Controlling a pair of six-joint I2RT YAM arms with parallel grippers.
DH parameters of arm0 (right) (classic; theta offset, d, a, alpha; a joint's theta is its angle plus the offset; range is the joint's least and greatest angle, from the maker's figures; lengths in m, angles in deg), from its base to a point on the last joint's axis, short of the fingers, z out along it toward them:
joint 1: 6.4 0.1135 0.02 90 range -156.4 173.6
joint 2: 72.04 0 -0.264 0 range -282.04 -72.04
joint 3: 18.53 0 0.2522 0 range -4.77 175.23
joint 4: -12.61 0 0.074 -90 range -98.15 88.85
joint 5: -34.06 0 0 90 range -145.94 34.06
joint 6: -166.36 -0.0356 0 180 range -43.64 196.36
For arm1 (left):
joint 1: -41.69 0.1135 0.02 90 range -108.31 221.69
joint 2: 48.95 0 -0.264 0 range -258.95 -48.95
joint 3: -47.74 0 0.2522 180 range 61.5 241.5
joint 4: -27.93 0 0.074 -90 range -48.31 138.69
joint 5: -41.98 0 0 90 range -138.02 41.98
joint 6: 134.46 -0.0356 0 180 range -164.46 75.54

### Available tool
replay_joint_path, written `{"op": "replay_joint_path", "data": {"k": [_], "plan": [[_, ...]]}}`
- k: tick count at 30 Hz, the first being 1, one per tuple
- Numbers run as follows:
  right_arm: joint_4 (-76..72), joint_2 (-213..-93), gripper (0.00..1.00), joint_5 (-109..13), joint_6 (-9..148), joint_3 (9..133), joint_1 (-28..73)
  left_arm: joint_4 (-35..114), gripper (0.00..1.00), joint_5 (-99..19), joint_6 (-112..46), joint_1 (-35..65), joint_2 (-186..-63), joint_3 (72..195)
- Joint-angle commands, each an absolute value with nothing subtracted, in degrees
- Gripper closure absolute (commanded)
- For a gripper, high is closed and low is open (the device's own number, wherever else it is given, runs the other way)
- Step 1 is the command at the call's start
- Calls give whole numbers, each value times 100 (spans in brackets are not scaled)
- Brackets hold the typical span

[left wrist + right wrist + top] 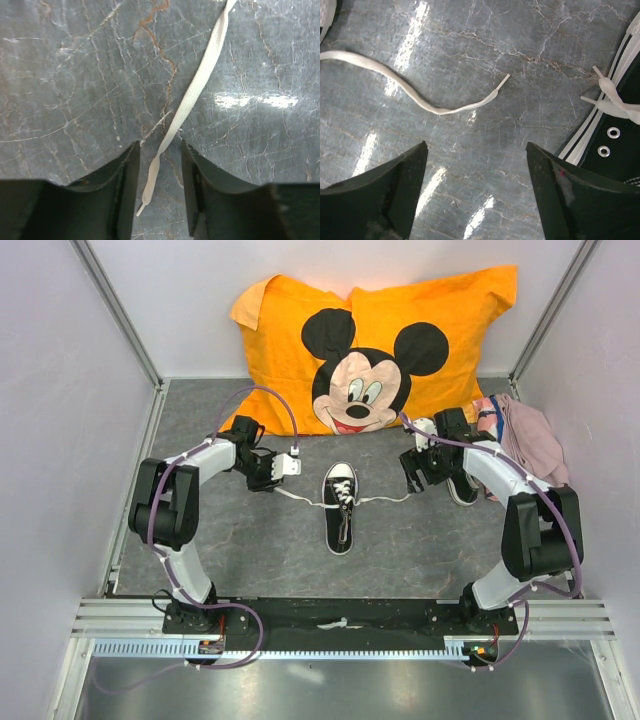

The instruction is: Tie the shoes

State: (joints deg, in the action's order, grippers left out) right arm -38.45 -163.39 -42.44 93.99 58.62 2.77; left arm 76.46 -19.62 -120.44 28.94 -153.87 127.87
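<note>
Left wrist view: the left gripper (159,150) has its fingers set close with a narrow gap between them. The tip of a white lace (195,85) lies in that gap, apparently touching neither finger. The lace runs ahead of the fingers and off to their right, toward the centre sneaker (341,508) on the table (230,540). Further right, the right gripper (476,150) is spread wide and holds nothing. The other lace end (435,107) lies just ahead of it, and the second sneaker (615,145) sits beyond the finger on that view's right.

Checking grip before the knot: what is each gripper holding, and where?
Nothing yet. The left gripper straddles a lace end, not touching; the right gripper is open, its lace ahead.
</note>
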Motion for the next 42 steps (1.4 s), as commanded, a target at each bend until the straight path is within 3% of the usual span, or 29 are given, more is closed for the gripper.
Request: {"op": "replay_joint_path", "data": {"k": [1,3,16,25,32,42], "plan": [[-3491,-16547,19,-4494,9060,5781,292,7729,58,-2068,-12435,2877,-15415,12857],[-3342,-16669,26,-4583,8920,5684,292,7738,60,-2069,-12400,2859,-15398,12804],[-2453,-17100,34,-4847,7865,5148,415,7536,66,-2262,-12180,2552,-15345,12373],[-2251,-17320,45,-4795,7653,5042,441,7562,82,-2122,-12172,2490,-14932,12189],[-2707,-16803,32,-4251,7557,5288,284,7553,84,-2192,-12224,2490,-14686,11960],[-2181,-16933,32,-4188,6521,5332,309,7474,85,-2218,-12084,2490,-14615,11960]]}}
